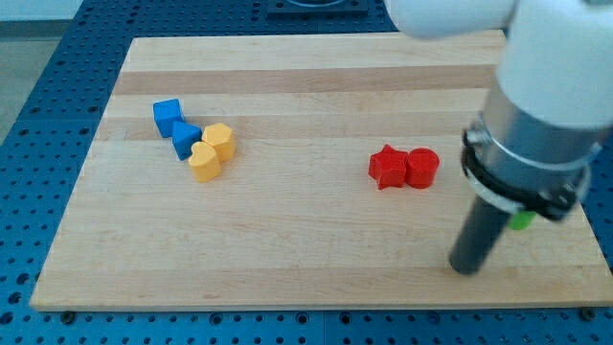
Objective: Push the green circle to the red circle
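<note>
The red circle (422,168) lies on the wooden board at the view's right of centre, touching a red star (387,167) on its left. A sliver of a green block (522,221) shows at the view's right, mostly hidden behind the arm; its shape cannot be made out. My tip (465,269) rests on the board below and to the right of the red circle, and to the lower left of the green sliver. I cannot tell whether the rod touches the green block.
Two blue blocks (168,116) (186,140) and two yellow blocks (219,140) (203,163) cluster at the view's left. The arm's white and grey body (536,115) covers the board's right part. The board's bottom edge (316,305) lies just below my tip.
</note>
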Controlling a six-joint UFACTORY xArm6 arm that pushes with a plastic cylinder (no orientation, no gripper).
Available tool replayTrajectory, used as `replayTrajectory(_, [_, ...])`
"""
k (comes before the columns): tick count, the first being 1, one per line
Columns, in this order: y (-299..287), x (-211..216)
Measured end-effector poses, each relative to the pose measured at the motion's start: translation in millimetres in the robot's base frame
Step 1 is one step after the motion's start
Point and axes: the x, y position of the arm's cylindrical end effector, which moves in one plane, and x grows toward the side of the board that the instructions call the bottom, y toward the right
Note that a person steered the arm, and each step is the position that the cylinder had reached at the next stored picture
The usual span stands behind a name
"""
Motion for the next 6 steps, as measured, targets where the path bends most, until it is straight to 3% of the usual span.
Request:
replayTrajectory(1, [46.9, 17.6])
replayTrajectory(2, [84.8, -31.3])
replayTrajectory(3, [66.2, -79.6])
replayTrajectory(5, [27.3, -90.6])
replayTrajectory(6, [-22.4, -143.3])
